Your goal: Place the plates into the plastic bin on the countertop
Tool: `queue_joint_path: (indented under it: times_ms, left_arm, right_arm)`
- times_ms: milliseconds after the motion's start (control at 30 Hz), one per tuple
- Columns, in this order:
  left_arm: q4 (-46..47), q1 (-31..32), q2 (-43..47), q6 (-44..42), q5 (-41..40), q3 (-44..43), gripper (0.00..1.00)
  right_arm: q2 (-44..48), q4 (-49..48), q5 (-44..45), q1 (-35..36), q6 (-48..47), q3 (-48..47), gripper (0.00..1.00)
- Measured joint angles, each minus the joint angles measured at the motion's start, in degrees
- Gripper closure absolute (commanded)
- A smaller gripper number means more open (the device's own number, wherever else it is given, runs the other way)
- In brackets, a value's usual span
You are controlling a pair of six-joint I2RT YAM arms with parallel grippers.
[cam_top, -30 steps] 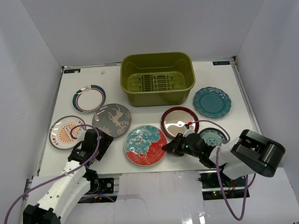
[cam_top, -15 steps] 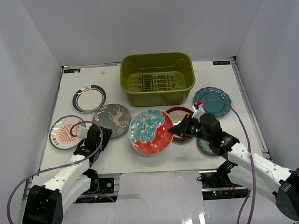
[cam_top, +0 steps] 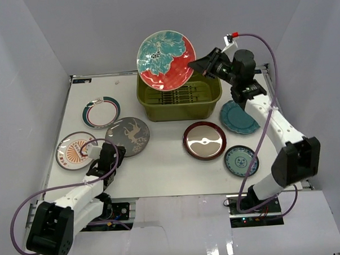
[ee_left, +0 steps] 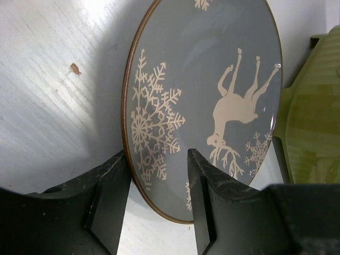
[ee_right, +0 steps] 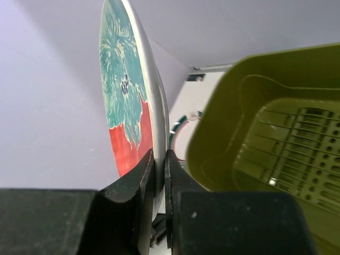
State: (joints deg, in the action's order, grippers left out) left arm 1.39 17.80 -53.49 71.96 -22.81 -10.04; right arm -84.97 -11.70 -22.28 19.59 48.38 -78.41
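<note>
**Floral plate held on edge above the bin; left arm at the grey plate**

The right end effector (cam_top: 196, 64) is clamped on the rim of the round red-and-teal floral plate (cam_top: 166, 60), with one finger on each face, as the right wrist view shows (ee_right: 158, 159). The plate is in the air and nearly upright, its painted face turned toward the top camera. It hangs over the far-left part of the olive-green rectangular plastic bin (cam_top: 178, 109), which stands on the white table (cam_top: 166, 173) at the middle of the far edge. In the right wrist view the bin's ribbed floor (ee_right: 287, 154) lies below and to the right of the plate (ee_right: 125, 90).

The left end effector (cam_top: 113, 156) is low over the table near the near-left corner. Its fingers are apart on either side of the near rim of the round grey plate with a white reindeer and snowflakes (cam_top: 128, 136). In the left wrist view the gap between the fingers (ee_left: 156, 156) is wider than the plate's rim (ee_left: 212, 79), and the plate lies flat.

Five more plates lie flat on the table:
- A white plate with a striped rim (cam_top: 101, 112) is toward the far-left corner.
- An orange-patterned plate (cam_top: 75, 149) is by the left edge.
- A glossy dark red plate (cam_top: 204, 140) is just right of centre.
- A teal scalloped plate (cam_top: 240, 117) is by the right edge.
- A small teal plate (cam_top: 241, 158) is toward the near-right corner.
</note>
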Motion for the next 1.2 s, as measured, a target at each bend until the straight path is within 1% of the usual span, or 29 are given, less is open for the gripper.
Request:
queue_joint_path:
  times_ms: [100,200,300,400,433,467,567,633,667,700,767,800,833,900,933,967,1000,1067,1100,1133,1200]
  left_arm:
    - [1.79,-0.02,-1.40,-0.15,-0.87,0.04,0.43]
    - [3.37,-0.07,-2.62,-0.46,-1.55,0.04,0.43]
    - [4.24,-0.07,-3.19,-0.83,-1.97,0.04,0.43]
    - [4.76,-0.07,-3.30,-1.18,-2.10,0.04,0.36]
    - [4.92,-0.07,-3.30,-1.44,-2.12,0.04,0.32]
    - [5.27,-0.07,-3.32,-1.53,-2.23,0.02,0.25]
    - [6.47,-0.07,-3.56,-1.97,-2.54,-0.20,0.17]
    - [7.80,-0.07,-4.44,-2.01,-2.97,-0.33,0.17]
    - [8.37,-0.07,-5.11,-2.03,-3.21,-0.44,0.19]
    - [8.92,-0.09,-5.97,-2.03,-3.48,-0.72,0.29]
    - [9.51,-0.11,-8.09,-2.01,-4.33,-1.09,0.35]
    - [9.92,-0.13,-8.85,-1.92,-4.76,-1.29,0.40]
    - [9.86,-0.17,-9.46,-2.08,-4.96,-1.51,0.44]
    - [10.21,-0.26,-10.03,-2.01,-5.38,-1.51,0.53]
    - [10.36,-0.33,-10.19,-2.10,-5.44,-1.25,0.53]
    - [10.67,-0.42,-10.23,-2.03,-5.44,-0.96,0.55]
    - [10.95,-0.44,-10.21,-2.08,-5.46,-0.70,0.61]
    - [11.23,-0.46,-10.32,-2.23,-5.57,-0.31,0.68]
    - [11.41,-0.48,-10.38,-2.34,-5.70,-0.11,0.74]
    - [11.52,-0.50,-10.38,-2.23,-5.68,-0.07,0.83]
    - [12.17,-0.70,-10.14,-1.42,-5.51,0.15,0.93]
  right_arm:
    - [-7.10,3.28,0.31,-0.52,-3.19,-6.45,0.92]
    - [-14.16,8.76,1.36,-1.01,-6.86,-12.35,0.92]
    - [-20.26,13.66,3.45,-1.38,-10.27,-16.46,0.92]
    - [-24.90,18.18,5.27,-1.60,-13.38,-19.17,0.92]
    - [-26.08,19.17,5.79,-1.68,-14.29,-19.52,0.92]
    - [-27.08,20.33,6.34,-1.79,-15.17,-19.67,0.92]
    - [-29.07,23.74,7.85,-1.90,-17.62,-19.67,0.92]
    - [-29.97,25.40,8.44,-1.90,-18.75,-19.61,0.92]
    - [-30.25,25.97,8.68,-1.90,-19.32,-19.34,0.92]
    - [-30.29,26.60,8.92,-1.90,-19.85,-19.08,0.92]
    - [-30.27,27.02,9.31,-1.90,-20.70,-18.18,0.80]
    - [-30.27,27.10,9.35,-1.90,-20.72,-17.88,0.74]
    - [-30.27,26.49,9.09,-1.90,-20.81,-17.38,0.60]
    - [-30.21,25.77,8.96,-1.88,-20.96,-16.98,0.49]
    - [-29.92,25.16,9.29,-1.88,-21.35,-16.46,0.41]
    - [-29.57,24.81,9.38,-1.88,-21.42,-15.80,0.37]
    - [-29.00,24.72,9.53,-1.88,-21.73,-15.04,0.29]
    - [-27.82,24.68,9.53,-1.88,-22.03,-13.46,0.22]
    - [-27.12,24.70,9.55,-1.90,-22.25,-12.70,0.20]
    - [-26.45,24.57,9.44,-1.97,-22.34,-12.11,0.14]
    - [-24.57,23.71,9.07,-1.95,-22.51,-10.80,0.08]
